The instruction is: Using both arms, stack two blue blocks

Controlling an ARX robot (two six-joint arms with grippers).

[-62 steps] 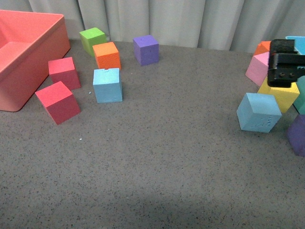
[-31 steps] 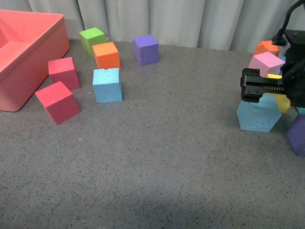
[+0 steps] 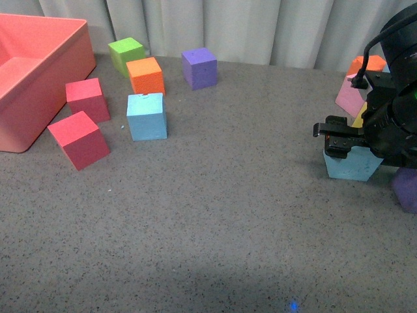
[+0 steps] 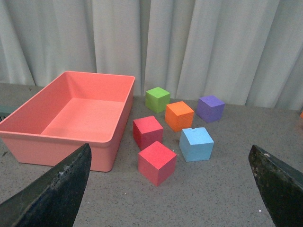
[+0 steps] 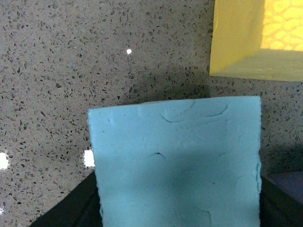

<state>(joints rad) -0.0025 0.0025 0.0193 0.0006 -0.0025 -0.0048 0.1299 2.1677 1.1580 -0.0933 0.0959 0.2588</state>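
Note:
One blue block stands on the grey table at the left, apart from both grippers; it also shows in the left wrist view. The second blue block sits at the right. My right gripper is open and lowered over it. In the right wrist view this scuffed block fills the gap between the two black fingers, one on each side. My left gripper is open and empty, well back from the left cluster, and is not in the front view.
A coral bin stands at the far left. Two red cubes, an orange cube, a green cube and a purple cube surround the left blue block. A yellow cube, a pink cube and a purple cube crowd the right blue block.
My right arm has come forward and down from the back cubes onto the right blue block; its open fingers now straddle it. The blocks have not moved.

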